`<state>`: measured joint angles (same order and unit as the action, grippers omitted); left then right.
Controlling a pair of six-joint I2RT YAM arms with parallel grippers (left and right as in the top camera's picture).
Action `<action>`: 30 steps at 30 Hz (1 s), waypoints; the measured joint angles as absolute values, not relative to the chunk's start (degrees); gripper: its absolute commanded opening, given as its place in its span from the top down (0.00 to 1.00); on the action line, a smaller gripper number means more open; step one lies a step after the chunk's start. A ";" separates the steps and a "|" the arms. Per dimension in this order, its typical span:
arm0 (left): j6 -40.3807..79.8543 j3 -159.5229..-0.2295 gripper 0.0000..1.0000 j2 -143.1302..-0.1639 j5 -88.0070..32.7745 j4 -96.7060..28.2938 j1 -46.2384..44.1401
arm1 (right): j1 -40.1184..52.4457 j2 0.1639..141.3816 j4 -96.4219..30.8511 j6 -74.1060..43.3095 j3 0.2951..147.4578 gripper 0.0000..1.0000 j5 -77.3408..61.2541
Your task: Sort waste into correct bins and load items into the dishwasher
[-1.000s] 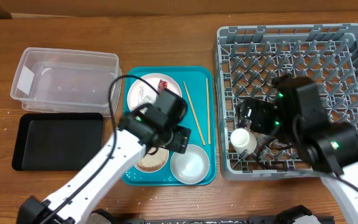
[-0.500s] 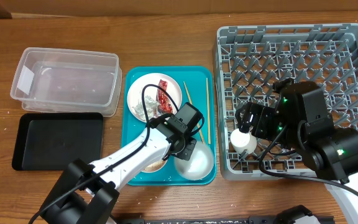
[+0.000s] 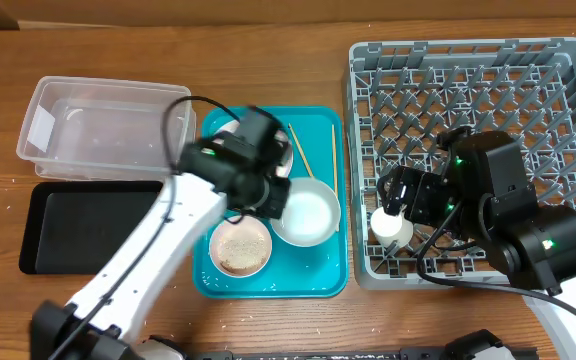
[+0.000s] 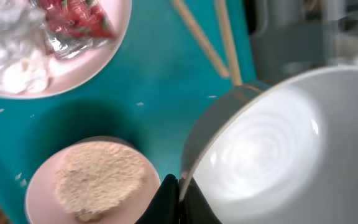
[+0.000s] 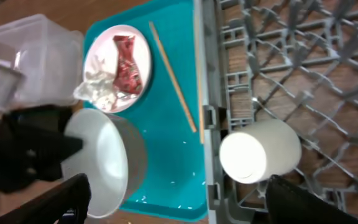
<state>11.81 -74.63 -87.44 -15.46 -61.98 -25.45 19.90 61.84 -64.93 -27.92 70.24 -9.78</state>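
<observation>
1. left gripper [image 4: 171, 200] is clamped on the rim of the bowl [image 4: 272, 162], which is tilted and raised over the teal tray [image 4: 148, 81], just beside the small plate [image 3: 241, 247];
2. right gripper [image 5: 179, 186] hangs with fingers spread wide, holding nothing; small cup [image 5: 260, 151] stands in the dish rack [image 3: 468, 60], at its tray-side edge;
3. red wrapper [image 5: 127, 65] and clear plastic lie on the large plate [image 5: 120, 31]; chopsticks [image 3: 313, 165] lie on the tray

A: The counter [image 3: 268, 50] was grainy wood, slight sheen. And the bowl [image 4: 272, 149]?
B: Glossy white, smooth. The cup [image 5: 260, 152] looked matt white.
A: The rack [image 3: 468, 60] was dull grey plastic, the teal tray [image 3: 318, 275] smooth plastic.
B: The tub [image 3: 108, 130] was clear plastic, the black tray [image 3: 88, 230] matt. The wrapper [image 4: 73, 18] was crinkled shiny red, the clear plastic crinkled and shiny, the chopsticks [image 3: 334, 150] bare wood.
</observation>
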 measured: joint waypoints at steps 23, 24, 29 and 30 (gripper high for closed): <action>14.52 -60.42 0.93 -86.63 -10.98 -49.87 -33.12 | 19.92 61.84 -60.95 -18.09 70.24 0.06 -25.12; 15.59 -59.40 0.84 -87.29 -9.78 -49.06 -34.28 | 19.92 61.84 -61.14 -18.06 70.24 0.06 -25.10; 20.32 -58.15 0.32 -89.58 -5.26 -47.40 -36.27 | 19.92 61.84 -61.52 -17.98 70.24 0.04 -25.10; 20.84 -58.70 0.23 -89.60 -4.89 -49.23 -36.01 | 19.92 61.84 -61.54 -18.00 70.24 0.04 -25.12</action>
